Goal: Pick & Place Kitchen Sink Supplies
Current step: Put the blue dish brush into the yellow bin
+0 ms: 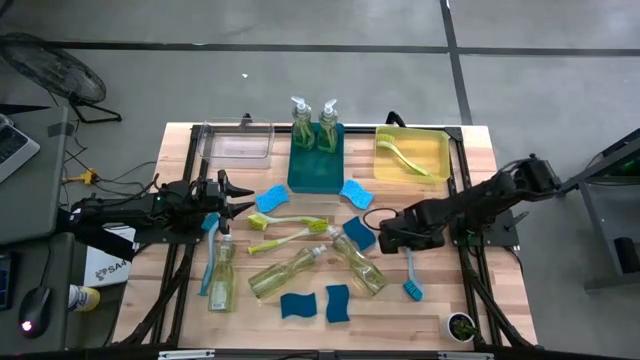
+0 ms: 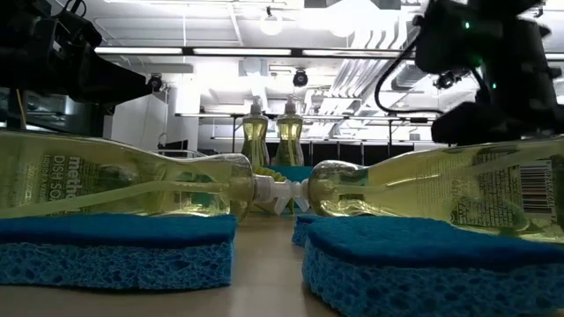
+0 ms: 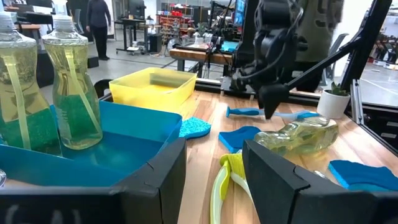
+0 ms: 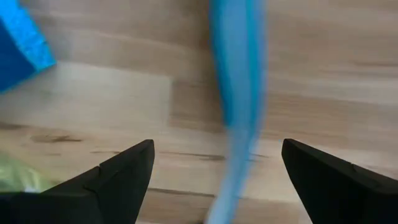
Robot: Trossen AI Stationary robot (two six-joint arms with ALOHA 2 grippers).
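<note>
Left end effector (image 1: pixel 238 196): fingers spread, nothing held, parked at the worktop (image 1: pixel 480 300) left side beside the clear bin (image 1: pixel 236 143).

Teal bin (image 1: pixel 316 170): two soap bottles (image 1: pixel 314 124) stood upright at its far end.

Yellow bin (image 1: pixel 438 150): one lime brush (image 1: pixel 404 157) laid inside.

Blue brush (image 1: pixel 411 275): lying flat on the worktop right of centre.

Right end effector (image 4: pixel 214 171): fingers spread, poised directly over the blue brush handle. The handle is best kept centred between the fingers and straddled squarely before closure, so that slipping is avoided.

Count: five soap bottles (image 1: pixel 300 122), five sponges (image 1: pixel 356 193), five brushes (image 1: pixel 411 276), three bins (image 1: pixel 316 160), plus one tiny potted plant (image 1: pixel 459 325) near the corner.
</note>
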